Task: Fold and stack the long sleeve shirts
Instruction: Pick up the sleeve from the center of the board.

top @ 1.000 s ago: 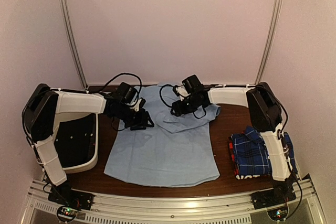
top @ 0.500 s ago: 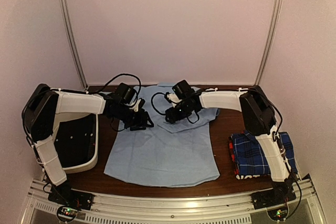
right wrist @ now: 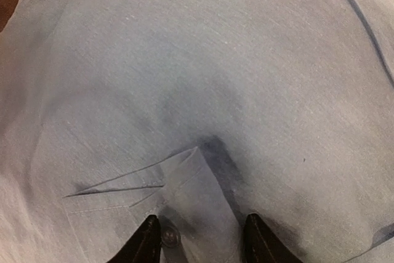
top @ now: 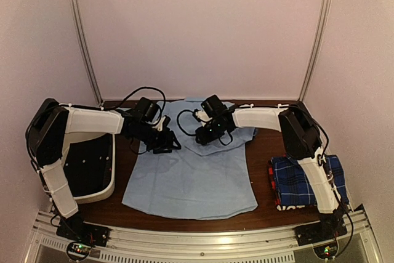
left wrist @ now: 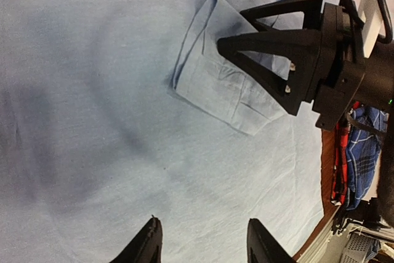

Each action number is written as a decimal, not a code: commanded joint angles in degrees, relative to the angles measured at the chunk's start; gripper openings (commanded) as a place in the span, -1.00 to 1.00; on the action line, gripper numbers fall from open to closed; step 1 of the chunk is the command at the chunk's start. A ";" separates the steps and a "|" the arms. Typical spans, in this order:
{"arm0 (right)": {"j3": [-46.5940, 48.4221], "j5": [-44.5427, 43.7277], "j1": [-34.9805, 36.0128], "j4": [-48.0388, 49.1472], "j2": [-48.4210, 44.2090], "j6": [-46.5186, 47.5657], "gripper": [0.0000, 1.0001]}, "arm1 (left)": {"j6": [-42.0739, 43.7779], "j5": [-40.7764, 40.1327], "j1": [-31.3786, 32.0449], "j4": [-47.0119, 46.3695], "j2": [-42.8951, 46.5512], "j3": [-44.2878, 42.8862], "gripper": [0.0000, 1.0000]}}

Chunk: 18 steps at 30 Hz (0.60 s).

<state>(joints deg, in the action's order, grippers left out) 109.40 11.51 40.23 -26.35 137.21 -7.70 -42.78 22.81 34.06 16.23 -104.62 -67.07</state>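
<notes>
My right end effector [right wrist: 198, 238] is spread, straddling the buttoned cuff [right wrist: 154, 201] of a sleeve folded onto the light blue shirt [top: 191, 177], which lies flat on the desk [top: 268, 146]; my left end effector [left wrist: 203, 238] hangs spread and empty just beside. The cloth looks thin and limp, so I would pinch the stiffer cuff edge, not the slack middle.

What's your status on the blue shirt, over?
Left gripper open, over blue shirt. Right gripper open, over the folded-in cuff. Shirt body spread flat. Plaid shirt folded at right, clear of the work.
</notes>
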 commanded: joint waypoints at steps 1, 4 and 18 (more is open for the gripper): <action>1.12 -0.99 0.75 -0.59 -0.04 -0.51 -0.15 | -0.82 1.25 -0.49 -3.00 0.57 -0.33 -0.04; 0.75 -1.31 0.79 0.16 -1.50 -1.10 -0.22 | -1.05 1.62 -0.49 -3.10 0.39 -0.72 -0.04; -10.28 -0.79 0.76 11.25 -14.32 -2.92 -0.81 | -0.93 4.82 -1.59 -4.51 -1.70 -4.41 -0.03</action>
<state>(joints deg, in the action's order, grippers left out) 102.61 11.40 40.56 -21.06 129.12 -9.89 -43.72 25.45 33.67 14.94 -104.99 -68.62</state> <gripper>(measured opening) 0.118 0.482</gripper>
